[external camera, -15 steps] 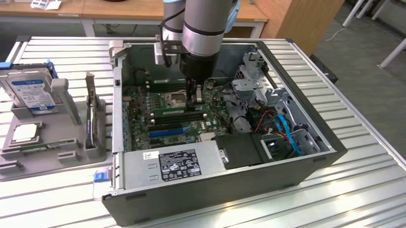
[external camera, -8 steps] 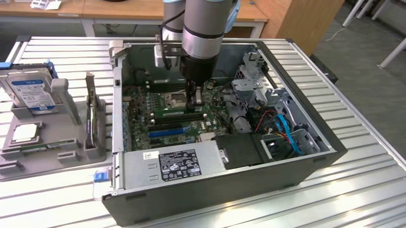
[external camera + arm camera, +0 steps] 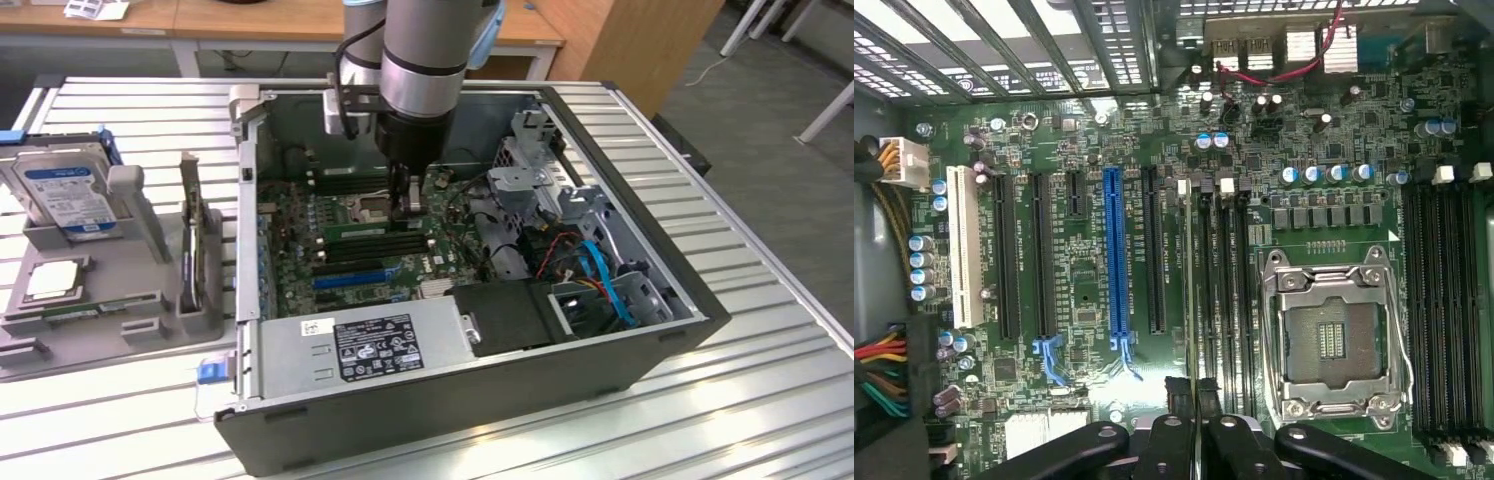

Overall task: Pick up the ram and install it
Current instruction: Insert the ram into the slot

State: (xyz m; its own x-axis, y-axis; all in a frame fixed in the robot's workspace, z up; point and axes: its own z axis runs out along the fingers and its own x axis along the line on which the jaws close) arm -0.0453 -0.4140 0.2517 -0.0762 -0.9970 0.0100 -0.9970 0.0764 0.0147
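The ram (image 3: 360, 231) is a thin green stick held on edge above the memory slots of the motherboard (image 3: 300, 235), beside the empty processor socket (image 3: 1332, 340). My gripper (image 3: 411, 203) reaches straight down into the open computer case (image 3: 441, 400) and sits on the stick's end nearest the exterior view's right. In the wrist view the ram (image 3: 1195, 290) shows edge-on as a narrow line running away from my gripper (image 3: 1194, 395). The black fingers (image 3: 1176, 425) stand close together on either side of it.
A grey fixture tray (image 3: 80, 330) at the exterior view's left holds a blue-labelled hard drive (image 3: 64, 195) and a square silver processor chip (image 3: 54, 280). The power supply (image 3: 367, 345), drive cage (image 3: 534, 165) and blue and red cables (image 3: 601, 270) crowd the case around the slots.
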